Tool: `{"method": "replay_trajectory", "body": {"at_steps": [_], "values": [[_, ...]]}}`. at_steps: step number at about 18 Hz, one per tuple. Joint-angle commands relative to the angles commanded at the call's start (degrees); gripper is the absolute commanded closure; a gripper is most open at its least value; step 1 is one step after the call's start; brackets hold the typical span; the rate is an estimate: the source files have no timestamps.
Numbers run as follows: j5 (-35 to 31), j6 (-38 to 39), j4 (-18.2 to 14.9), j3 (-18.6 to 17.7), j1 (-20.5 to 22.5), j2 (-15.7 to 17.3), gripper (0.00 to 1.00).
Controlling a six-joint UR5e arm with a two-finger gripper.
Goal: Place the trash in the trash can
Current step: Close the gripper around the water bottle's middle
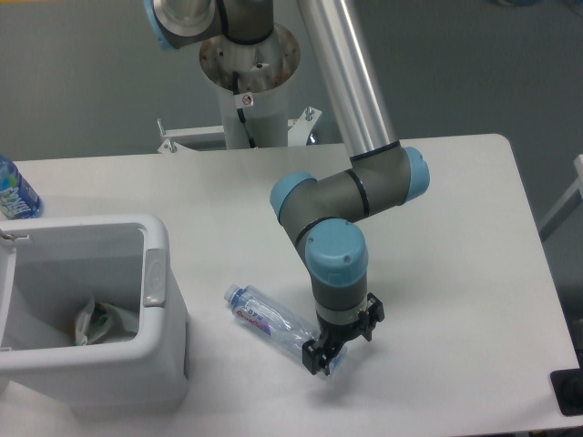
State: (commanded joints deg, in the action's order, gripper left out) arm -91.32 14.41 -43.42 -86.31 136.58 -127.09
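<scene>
The gripper (339,350) is still a little above the worktop (455,273) with its dark fingers (318,358) open above the right-hand end of the clear plastic bottle (273,320), not yet around it. The bottle lies on its side, blue cap pointing left and far, red-white label near the cap end, its base hidden under the gripper. Left of the bottle, near but apart, stands the white trash can (155,364), with a small white piece (96,319) lying inside. At the far left edge of the worktop a blue-labelled bottle (14,191) is partly in view.
</scene>
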Motion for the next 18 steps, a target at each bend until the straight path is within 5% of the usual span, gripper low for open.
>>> {"method": "replay_trajectory", "body": {"at_steps": [12, 15, 18], "values": [[-0.35, 1.49, 0.0, -1.14, -2.02, -1.41, 0.01], [-0.35, 1.5, -0.17, -1.14, -2.02, -0.88, 0.29], [-0.17, 1.32, -0.09, -1.67, -2.02, -0.26, 0.37]]}}
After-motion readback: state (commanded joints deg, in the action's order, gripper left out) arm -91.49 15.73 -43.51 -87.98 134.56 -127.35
